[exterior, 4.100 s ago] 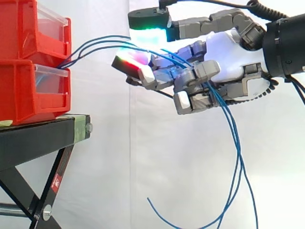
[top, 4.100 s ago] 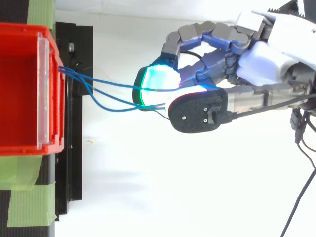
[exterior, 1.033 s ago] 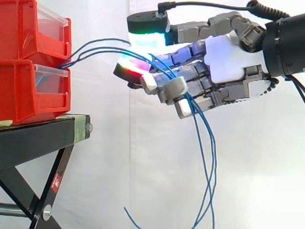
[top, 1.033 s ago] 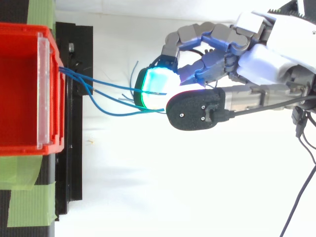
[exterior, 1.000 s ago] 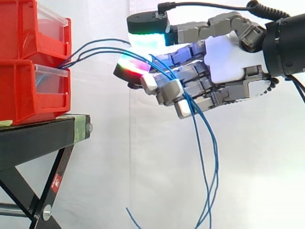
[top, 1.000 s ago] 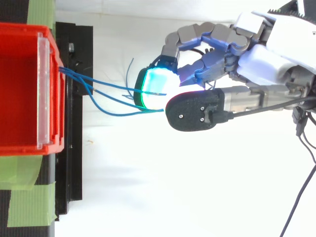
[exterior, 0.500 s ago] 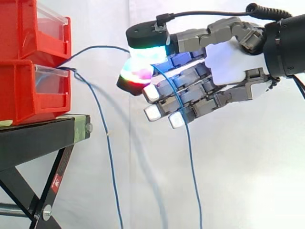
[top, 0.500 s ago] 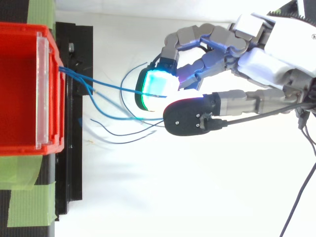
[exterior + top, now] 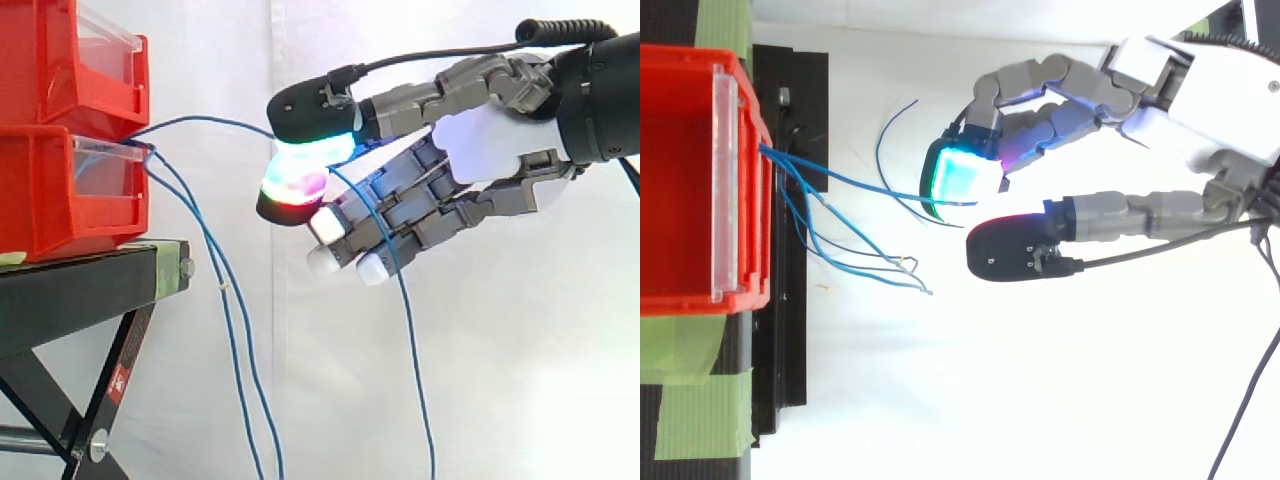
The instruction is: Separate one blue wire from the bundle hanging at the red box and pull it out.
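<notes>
Down to one blue wire [image 9: 215,121] now, versus a whole clump a second ago. Got it pinched between the glowing thumb pad and a fingertip of the hand [image 9: 480,150], with the other fingers bent. Dropped two loose wires [image 9: 230,330], now dangling off the red bins [image 9: 60,190] past the black stand [image 9: 90,280]. Looks separated, just needs the pull. Can follow the held wire's tail hanging through the fingers from the side. From above, can spot the loose wires [image 9: 902,263] splayed by the bin front. Can't see the pinch itself through the glow, so probably gripped.
</notes>
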Action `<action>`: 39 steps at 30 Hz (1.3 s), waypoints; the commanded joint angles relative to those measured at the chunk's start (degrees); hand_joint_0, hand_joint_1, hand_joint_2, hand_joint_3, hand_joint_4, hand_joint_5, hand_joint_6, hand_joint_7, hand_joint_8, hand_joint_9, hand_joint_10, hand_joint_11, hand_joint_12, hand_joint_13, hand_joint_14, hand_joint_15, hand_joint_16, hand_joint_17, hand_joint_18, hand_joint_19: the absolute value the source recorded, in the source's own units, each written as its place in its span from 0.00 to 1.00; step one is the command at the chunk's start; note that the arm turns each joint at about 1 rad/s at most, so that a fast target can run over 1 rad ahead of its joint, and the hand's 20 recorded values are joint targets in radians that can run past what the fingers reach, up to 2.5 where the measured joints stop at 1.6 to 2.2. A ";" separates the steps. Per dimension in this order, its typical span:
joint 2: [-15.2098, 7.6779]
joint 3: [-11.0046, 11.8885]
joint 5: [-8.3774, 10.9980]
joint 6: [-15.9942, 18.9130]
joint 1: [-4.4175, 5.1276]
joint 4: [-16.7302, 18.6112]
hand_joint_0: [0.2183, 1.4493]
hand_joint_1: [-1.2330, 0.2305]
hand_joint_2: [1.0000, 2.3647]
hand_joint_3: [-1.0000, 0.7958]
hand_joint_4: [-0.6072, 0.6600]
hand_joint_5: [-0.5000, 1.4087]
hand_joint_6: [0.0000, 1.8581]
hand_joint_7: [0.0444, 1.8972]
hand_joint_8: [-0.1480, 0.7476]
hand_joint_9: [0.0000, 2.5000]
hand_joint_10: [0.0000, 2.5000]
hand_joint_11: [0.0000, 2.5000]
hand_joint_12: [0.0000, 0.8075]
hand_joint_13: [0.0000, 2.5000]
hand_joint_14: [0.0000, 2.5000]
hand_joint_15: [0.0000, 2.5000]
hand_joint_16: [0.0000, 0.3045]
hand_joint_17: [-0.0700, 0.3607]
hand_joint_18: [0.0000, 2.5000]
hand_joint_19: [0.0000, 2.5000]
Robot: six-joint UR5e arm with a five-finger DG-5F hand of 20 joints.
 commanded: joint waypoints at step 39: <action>0.09 0.00 -0.41 -2.28 0.53 -2.03 0.31 0.26 0.02 0.51 0.52 0.18 0.43 0.67 0.53 0.34 0.01 0.40 0.47 0.23 0.01 0.29 0.15 0.40 0.17 0.34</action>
